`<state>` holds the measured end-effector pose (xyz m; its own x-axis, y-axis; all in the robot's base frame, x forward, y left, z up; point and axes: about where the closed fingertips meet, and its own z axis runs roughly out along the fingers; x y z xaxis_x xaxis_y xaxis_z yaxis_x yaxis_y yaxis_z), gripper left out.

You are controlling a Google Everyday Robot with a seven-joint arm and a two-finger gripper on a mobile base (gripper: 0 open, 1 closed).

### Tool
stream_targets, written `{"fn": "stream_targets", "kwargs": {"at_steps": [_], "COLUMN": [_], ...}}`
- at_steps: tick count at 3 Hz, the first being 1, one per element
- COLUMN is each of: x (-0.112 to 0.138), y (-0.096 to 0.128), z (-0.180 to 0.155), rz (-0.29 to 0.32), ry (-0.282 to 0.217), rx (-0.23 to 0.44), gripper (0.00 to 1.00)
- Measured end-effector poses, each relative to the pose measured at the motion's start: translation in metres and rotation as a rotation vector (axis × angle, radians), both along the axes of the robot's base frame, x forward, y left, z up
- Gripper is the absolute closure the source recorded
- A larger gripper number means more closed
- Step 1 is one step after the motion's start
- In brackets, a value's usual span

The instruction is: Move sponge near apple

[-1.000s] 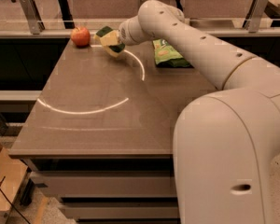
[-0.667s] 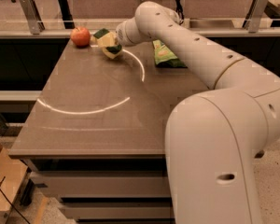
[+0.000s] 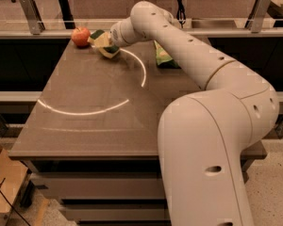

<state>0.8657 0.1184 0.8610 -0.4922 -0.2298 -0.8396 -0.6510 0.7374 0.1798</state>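
Observation:
A small red-orange apple point(image 3: 80, 36) sits at the far left corner of the brown table point(image 3: 94, 107). My gripper point(image 3: 107, 43) is at the end of the long white arm, just right of the apple. It is opening to let go of the sponge point(image 3: 102, 40), whose pale yellow foam and dark green top show at the gripper's tip. The sponge is tilted and lies close to the apple, a small gap between them. I cannot tell whether it touches the table.
A glossy green snack bag point(image 3: 163, 56) lies at the far right of the table, partly behind the arm. The robot's white body point(image 3: 212, 159) fills the right foreground. A rail with posts point(image 3: 30, 14) runs behind the table.
The gripper with the sponge has moved left, closer to the apple. The apple and the snack bag have not moved.

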Motion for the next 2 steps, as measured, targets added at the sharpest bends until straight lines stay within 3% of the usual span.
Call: {"fn": "stream_targets", "kwargs": {"at_steps": [1,2], "x": [-0.0037,-0.0038], "y": [0.0099,0.0103], "z": [0.0092,0.0091], "rz": [0.022,0.022], "ry": [-0.006,-0.006], "rx": [0.029,0.029], "gripper": [0.0,0.0]}}
